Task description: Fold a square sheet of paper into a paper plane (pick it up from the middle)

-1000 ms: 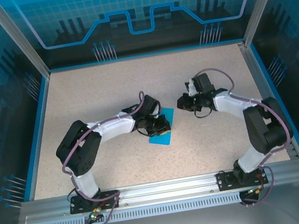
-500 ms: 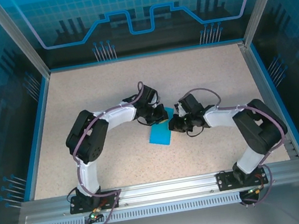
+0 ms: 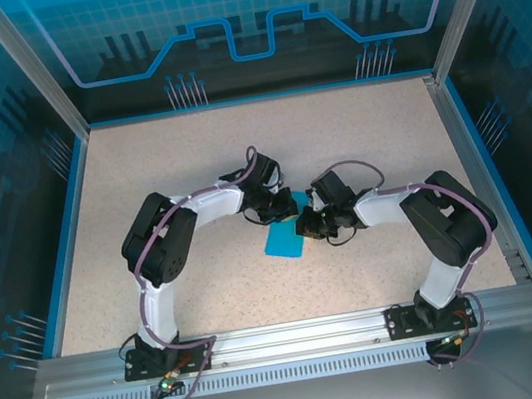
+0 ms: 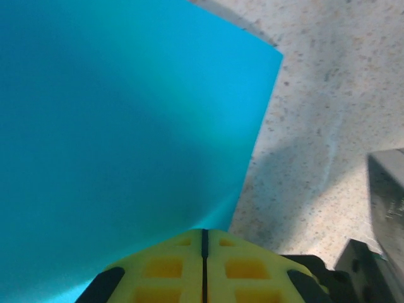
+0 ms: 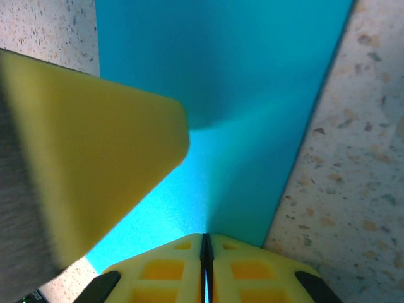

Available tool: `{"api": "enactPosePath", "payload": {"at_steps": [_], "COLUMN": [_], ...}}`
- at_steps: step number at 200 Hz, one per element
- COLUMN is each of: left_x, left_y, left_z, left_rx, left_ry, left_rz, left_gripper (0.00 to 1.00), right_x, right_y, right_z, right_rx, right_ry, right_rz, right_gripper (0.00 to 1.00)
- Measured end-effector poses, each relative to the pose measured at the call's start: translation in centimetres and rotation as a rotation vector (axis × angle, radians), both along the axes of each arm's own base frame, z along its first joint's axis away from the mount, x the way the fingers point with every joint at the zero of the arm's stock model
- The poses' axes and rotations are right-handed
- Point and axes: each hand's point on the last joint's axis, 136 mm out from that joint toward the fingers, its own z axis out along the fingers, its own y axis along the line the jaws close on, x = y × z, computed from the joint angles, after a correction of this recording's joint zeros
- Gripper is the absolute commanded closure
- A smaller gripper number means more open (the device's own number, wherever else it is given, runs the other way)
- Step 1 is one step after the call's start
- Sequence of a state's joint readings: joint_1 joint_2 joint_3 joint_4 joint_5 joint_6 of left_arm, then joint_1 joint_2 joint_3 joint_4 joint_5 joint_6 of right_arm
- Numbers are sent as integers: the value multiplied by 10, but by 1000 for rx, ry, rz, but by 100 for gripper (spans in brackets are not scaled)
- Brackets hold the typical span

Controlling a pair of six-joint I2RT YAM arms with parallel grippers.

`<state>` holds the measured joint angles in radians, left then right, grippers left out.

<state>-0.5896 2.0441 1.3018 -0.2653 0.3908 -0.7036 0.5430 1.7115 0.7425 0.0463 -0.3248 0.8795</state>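
While both arms crook inward to meet at mid-table, I have broad open table [image 3: 155, 166] to move in, its speckled surface running bare from the blue rim [image 3: 68, 241] on the left across to the left arm [image 3: 166, 241].

The left gripper [image 3: 273, 209] sits at the far end of the sheet [image 3: 284, 241]. Through its wrist camera I see its yellow pads [image 4: 170, 268] pressed together with only a thin dark seam between them. They are over the sheet where its edge runs into their tips.

The turquoise sheet lies near the table's centre, well apart from every wall, and from above it shows as a narrow oblong. In the left wrist view its right-hand edge is straight and sharp. That edge ends in a crisp corner at the top and throws a soft shadow on the table beside it.

The right gripper [image 3: 306, 223] comes in at the sheet's right edge, just beside the left one. Its own camera shows its pads [image 5: 240, 268] closed over the sheet too, the paper lying flat beneath them. A blurred yellow finger [image 5: 95, 170] of the other gripper hangs close over the paper. There the sheet's right edge runs clean and straight against the table.

Beyond the right arm [image 3: 442, 222], open surface reaches to the metal rail [image 3: 470, 157] and back to the far wall.
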Motion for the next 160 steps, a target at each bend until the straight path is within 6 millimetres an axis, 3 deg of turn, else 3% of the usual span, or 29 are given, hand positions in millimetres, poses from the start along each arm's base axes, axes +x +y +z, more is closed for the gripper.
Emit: {"api": "enactPosePath", "payload": {"at_steps": [22,93,160], "left_x": [-1,-1,-2], "left_y": [3,4,5], "left_z": [-9,-9,-10], "left_rx": [14,16,19], "left_ry": [21,24,26], "left_rz": [4,6,8], "left_gripper": [92,93,94], "right_x": [0,-10,-24], "right_y": [0,12,15], "right_z": [0,6,-1], "right_rx": [0,9,-8], "right_ry": [0,-16,4], "right_rz": [0,48,77], "right_gripper": [89,89,89]}}
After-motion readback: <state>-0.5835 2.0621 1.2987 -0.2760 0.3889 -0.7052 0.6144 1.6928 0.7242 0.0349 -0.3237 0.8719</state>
